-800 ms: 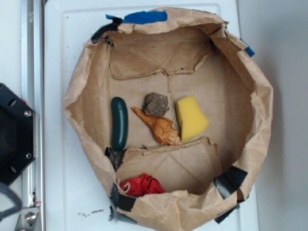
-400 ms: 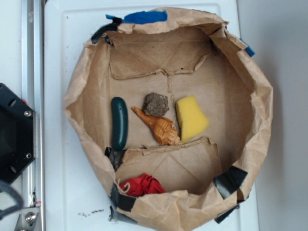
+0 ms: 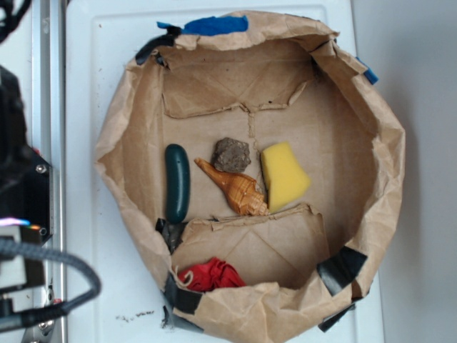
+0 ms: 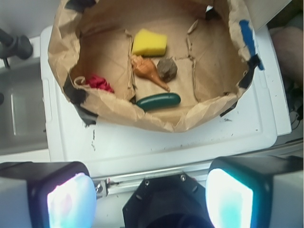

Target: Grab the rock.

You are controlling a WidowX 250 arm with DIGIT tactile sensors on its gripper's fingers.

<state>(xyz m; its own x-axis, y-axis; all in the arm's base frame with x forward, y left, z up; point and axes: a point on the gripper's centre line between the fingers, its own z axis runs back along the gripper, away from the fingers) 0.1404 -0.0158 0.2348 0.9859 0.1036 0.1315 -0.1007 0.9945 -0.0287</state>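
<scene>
Here rock point(image 3: 231, 155) touching seashell point(image 3: 235, 189), gripper point(image 4: 151, 192) wide apart

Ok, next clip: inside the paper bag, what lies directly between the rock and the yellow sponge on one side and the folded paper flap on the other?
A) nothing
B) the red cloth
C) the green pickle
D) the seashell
D: the seashell lies slanted just below the rock and beside the sponge, its wide end reaching the flap of the bag.
</scene>
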